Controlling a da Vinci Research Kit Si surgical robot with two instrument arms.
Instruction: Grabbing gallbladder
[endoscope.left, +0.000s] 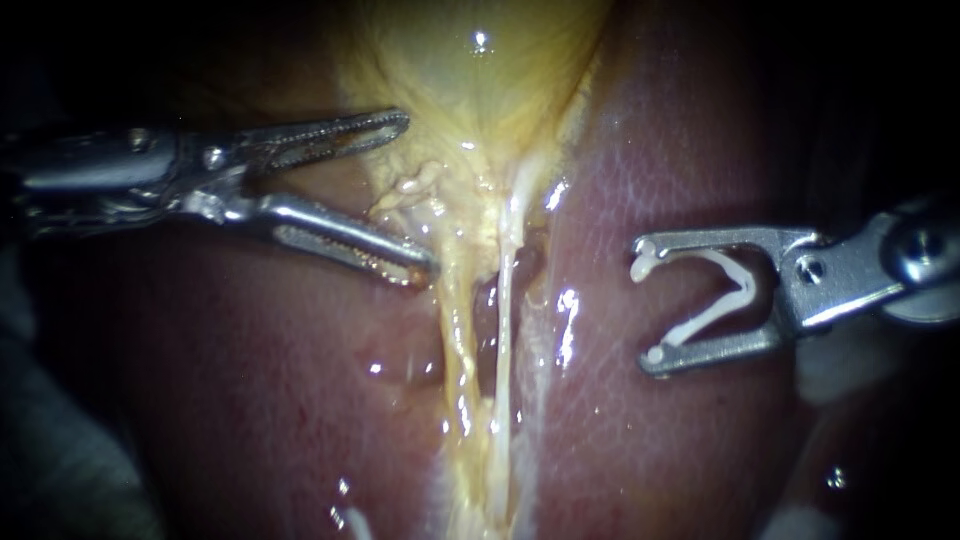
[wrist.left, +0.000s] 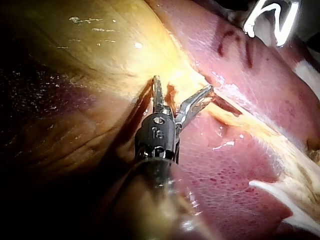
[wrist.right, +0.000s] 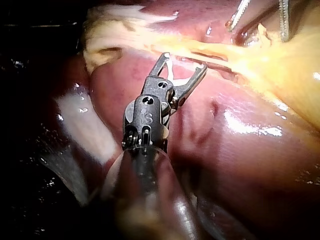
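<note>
The yellow gallbladder (endoscope.left: 470, 70) lies at the top centre and narrows to a frayed neck (endoscope.left: 420, 190). My left instrument (endoscope.left: 415, 195) comes in from the left. Its serrated jaws stand open, one above and one below that neck tissue, with a gap showing. In the left wrist view the left instrument (wrist.left: 183, 83) has a ridge of yellow tissue (wrist.left: 170, 95) between its spread jaws. My right instrument (endoscope.left: 645, 302) hovers over the liver (endoscope.left: 680, 440) to the right, its jaws holding an open white clip (endoscope.left: 715, 300). In the right wrist view that instrument (wrist.right: 184, 60) stays short of the yellow band.
Two pale tubes (endoscope.left: 500, 330) run down from the gallbladder's neck between the liver lobes (endoscope.left: 250, 380). The tissue is wet and glistening. In the right wrist view the left instrument's jaws (wrist.right: 260, 15) show far ahead, and the gallbladder (wrist.right: 290, 65) lies beside them.
</note>
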